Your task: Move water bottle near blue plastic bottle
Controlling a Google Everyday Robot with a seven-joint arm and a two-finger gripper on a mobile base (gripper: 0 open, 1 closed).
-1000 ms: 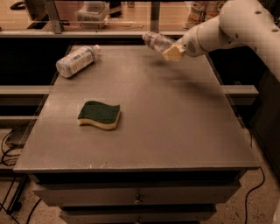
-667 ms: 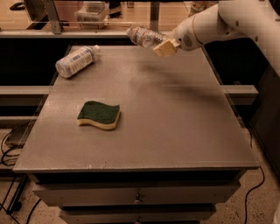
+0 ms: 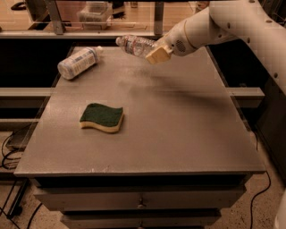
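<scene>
The water bottle (image 3: 134, 45), small, clear and crinkled, is held on its side in the air above the far middle of the table, cap end pointing left. My gripper (image 3: 157, 52) is shut on its base end, reaching in from the right on the white arm (image 3: 223, 24). The blue plastic bottle (image 3: 79, 62), fatter with a pale blue-and-white label and white cap, lies on its side at the table's far left. The water bottle is to the right of it, a short gap away.
A green-and-yellow sponge (image 3: 102, 117) lies left of the table's middle. The grey table (image 3: 178, 134) has drawers below its front edge. A shelf with a clear container (image 3: 94, 11) stands behind the table. Cables lie on the floor at left.
My gripper has carried the water bottle to the left, from the far right of the table toward the blue plastic bottle. The blue bottle and sponge have not moved.
</scene>
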